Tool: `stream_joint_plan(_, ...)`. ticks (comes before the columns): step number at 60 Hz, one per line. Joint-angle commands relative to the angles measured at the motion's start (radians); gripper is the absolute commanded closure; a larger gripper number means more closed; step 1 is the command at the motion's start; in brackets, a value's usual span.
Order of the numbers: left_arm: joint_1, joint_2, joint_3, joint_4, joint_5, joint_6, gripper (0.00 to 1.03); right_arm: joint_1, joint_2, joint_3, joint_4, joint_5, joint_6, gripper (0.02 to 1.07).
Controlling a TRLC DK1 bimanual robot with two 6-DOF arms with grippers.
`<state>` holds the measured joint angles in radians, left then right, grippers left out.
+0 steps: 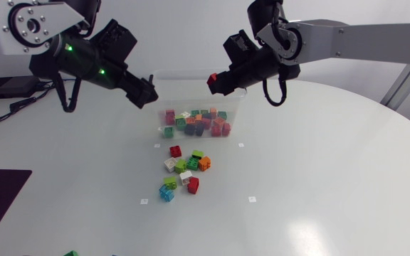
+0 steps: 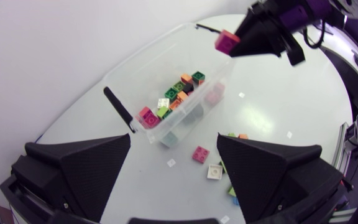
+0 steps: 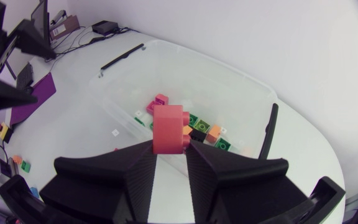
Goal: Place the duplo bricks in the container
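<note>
Right gripper (image 1: 216,84) clamped on red plastic duplo brick (image 3: 169,129), over the 2 o'clock corner of the clear plastic container (image 1: 164,78). Left gripper (image 1: 149,91) has its fingers apart, at the container's 10 o'clock.

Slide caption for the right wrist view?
Right tool holds a red brick over the clear container of bricks.

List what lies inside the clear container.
The clear container holds a loose heap of duplo bricks: pink, green, orange, white and dark. Any lower bricks are covered by those above, so their number cannot be told.
</note>
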<state>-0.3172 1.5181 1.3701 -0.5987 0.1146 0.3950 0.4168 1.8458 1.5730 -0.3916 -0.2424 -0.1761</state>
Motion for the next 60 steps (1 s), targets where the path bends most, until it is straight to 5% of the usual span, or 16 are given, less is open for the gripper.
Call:
stream_joint_plan(1,-0.017,-0.033,-0.08,-0.036,-0.004,0.053,0.06,-0.007,0.047,0.051,0.019,0.002,0.047,0.81)
stream_joint_plan(23,-0.174,-0.045,-0.298,-0.085,-0.053,0.108,0.06,-0.006,0.17,0.154,0.074,0.078,0.095,0.79)
stream_joint_plan(35,-0.244,0.037,-0.327,-0.098,-0.089,0.07,0.06,-0.004,0.181,0.188,0.08,0.121,0.115,0.24)
stream_joint_plan(38,-0.252,0.063,-0.319,-0.104,-0.099,0.042,0.06,-0.003,0.164,0.179,0.077,0.129,0.115,0.17)
stream_joint_plan(60,-0.257,0.255,-0.238,-0.153,-0.168,-0.113,0.07,0.019,-0.037,-0.007,0.085,0.13,0.119,0.17)
